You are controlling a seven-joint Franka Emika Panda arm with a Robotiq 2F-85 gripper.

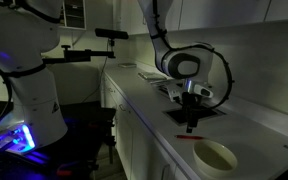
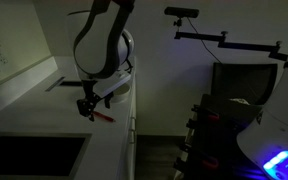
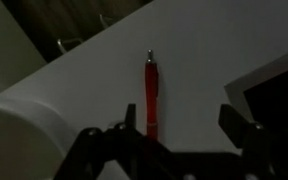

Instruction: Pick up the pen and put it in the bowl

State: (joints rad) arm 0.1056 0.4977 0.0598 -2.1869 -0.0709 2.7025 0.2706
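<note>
The gripper [image 3: 179, 125] was held wide open above the white counter [image 3: 104, 70], and nothing was gripped by it. The red pen [image 3: 151, 95] was laid flat on the counter beneath the spread fingers, nearer to one of them. In an exterior view, the pen [image 1: 187, 137] was found between the pale bowl [image 1: 214, 155] and a dark tray [image 1: 196, 114].

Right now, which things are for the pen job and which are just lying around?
For the job: pen, bowl, gripper, open above the pen.
Just lying about: dark tray.
</note>
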